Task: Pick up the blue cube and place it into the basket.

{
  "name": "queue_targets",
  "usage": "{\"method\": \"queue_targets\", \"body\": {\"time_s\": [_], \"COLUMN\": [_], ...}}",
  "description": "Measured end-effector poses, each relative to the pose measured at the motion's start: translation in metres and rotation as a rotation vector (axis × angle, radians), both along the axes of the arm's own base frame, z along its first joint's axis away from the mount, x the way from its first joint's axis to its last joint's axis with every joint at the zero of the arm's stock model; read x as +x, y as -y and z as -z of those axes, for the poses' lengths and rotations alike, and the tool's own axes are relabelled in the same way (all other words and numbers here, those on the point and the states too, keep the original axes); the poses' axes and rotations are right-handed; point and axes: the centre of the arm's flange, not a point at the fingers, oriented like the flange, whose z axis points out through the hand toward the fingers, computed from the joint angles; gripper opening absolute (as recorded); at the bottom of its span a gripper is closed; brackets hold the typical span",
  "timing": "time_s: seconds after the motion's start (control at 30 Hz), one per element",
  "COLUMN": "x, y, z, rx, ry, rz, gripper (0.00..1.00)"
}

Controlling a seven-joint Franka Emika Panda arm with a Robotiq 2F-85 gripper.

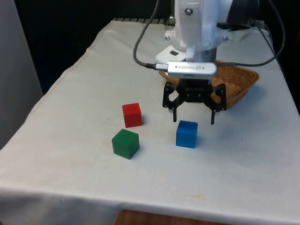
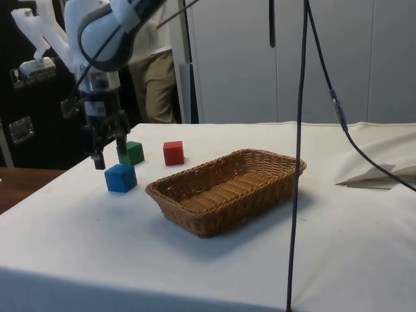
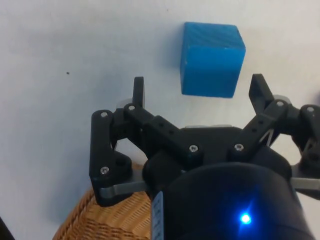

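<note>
Green cube (image 1: 125, 143) nearest on the cloth-covered bench (image 1: 70, 178), red cube (image 1: 132, 115) behind it, plain blue cube (image 1: 186, 134) upright beside them, jaws spread wide, empty, poised above and just behind it, wicker basket (image 1: 236, 79) beyond.

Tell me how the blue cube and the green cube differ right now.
The blue cube sits just in front of the open hand; the green cube lies farther off, toward the front view's left. The blue cube is nearer the basket; the green cube is beside the red cube. Both rest on the cloth, ungrasped.
</note>
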Motion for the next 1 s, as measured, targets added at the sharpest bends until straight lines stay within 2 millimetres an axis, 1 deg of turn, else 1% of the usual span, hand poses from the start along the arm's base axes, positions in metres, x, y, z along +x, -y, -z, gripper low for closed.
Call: {"method": "queue_targets", "body": {"time_s": [0.13,0.27,0.5,0.7,0.77,1.0], "x": [0.0,-0.001,-0.001,-0.002,-0.002,-0.001], "y": [0.0,0.001,0.003,0.01,0.013,0.019], "z": [0.011,0.017,0.02,0.031,0.038,0.048], "rx": [0.002,0.003,0.001,-0.004,-0.005,-0.009], "ry": [-0.002,-0.002,-0.005,-0.014,-0.014,-0.016], "rz": [0.002,0.004,0.005,0.007,0.01,0.015], "gripper": [1.0,1.0,1.0,1.0,1.0,1.0]}}
